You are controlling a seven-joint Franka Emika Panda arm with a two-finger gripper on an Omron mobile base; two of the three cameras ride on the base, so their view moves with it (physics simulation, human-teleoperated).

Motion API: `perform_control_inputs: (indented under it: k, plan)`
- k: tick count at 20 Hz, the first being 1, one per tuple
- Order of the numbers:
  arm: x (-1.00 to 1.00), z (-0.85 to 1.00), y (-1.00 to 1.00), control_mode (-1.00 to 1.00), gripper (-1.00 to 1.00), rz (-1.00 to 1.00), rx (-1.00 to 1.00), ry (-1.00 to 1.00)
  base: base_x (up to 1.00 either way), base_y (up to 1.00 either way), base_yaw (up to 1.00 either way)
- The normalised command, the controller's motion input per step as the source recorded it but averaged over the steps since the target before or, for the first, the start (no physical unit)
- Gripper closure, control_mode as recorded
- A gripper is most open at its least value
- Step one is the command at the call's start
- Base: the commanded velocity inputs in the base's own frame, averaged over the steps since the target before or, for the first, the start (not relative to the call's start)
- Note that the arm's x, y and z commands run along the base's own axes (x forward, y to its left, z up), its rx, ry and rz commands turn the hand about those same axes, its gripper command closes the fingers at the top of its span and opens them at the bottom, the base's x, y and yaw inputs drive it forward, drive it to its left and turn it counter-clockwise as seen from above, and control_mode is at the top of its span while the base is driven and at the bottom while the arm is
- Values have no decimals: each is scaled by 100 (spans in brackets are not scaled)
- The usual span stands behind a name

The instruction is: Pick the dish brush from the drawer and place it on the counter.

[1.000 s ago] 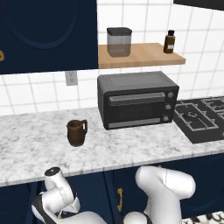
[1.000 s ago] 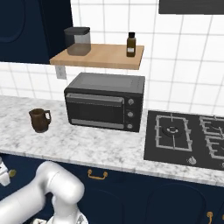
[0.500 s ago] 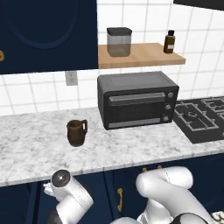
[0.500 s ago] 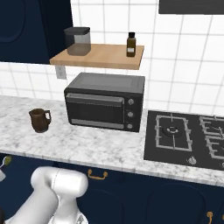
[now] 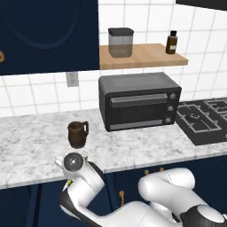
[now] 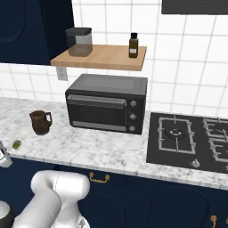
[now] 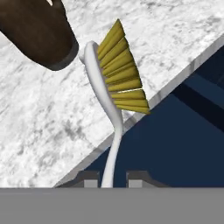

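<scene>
Above counter point(image 7: 52, 118) edge — end effector point(image 7: 111, 178) clamping dish brush point(image 7: 109, 87), head up.

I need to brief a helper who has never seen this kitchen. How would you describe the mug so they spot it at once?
Find the black toaster oven on the marble counter. The mug stands alone on the counter to its left. It is the only dark brown handled vessel there, far smaller than the oven.
</scene>
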Motion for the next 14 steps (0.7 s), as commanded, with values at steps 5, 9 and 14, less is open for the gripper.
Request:
perform_control_inputs:
  k: [5,9,14]
  plan:
    - [71,59,-73,-100,100,-22,2,9,0,0,0]
    - [52,8,-100,-100,100,-18,5,0,0,0,0]
    - [28,-5,-98,-100,100,-13,10,0,0,0,0]
